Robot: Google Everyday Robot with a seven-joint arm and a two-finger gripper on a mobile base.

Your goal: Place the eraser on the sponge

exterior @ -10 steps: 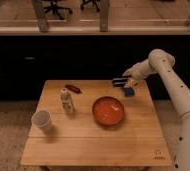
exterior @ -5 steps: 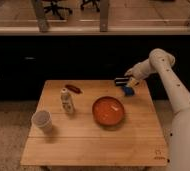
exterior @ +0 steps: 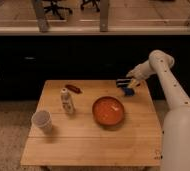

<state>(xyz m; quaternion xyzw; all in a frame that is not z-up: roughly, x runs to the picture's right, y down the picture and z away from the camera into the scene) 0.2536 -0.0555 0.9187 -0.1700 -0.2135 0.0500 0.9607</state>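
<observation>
The gripper hangs beyond the orange bowl, to its far right. The eraser is at the gripper's tip, just above the sponge, which lies near the bowl's far-right rim. Whether the gripper clamps the eraser cannot be determined.

We see on the desk a white cup at left, a small bottle, a dark red item, and an orange bowl below-left of the pincer, upper right.

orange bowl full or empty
Empty: the orange bowl shows only its bare orange inside. The gripper is at the far right of the table, just above the sponge.
</observation>
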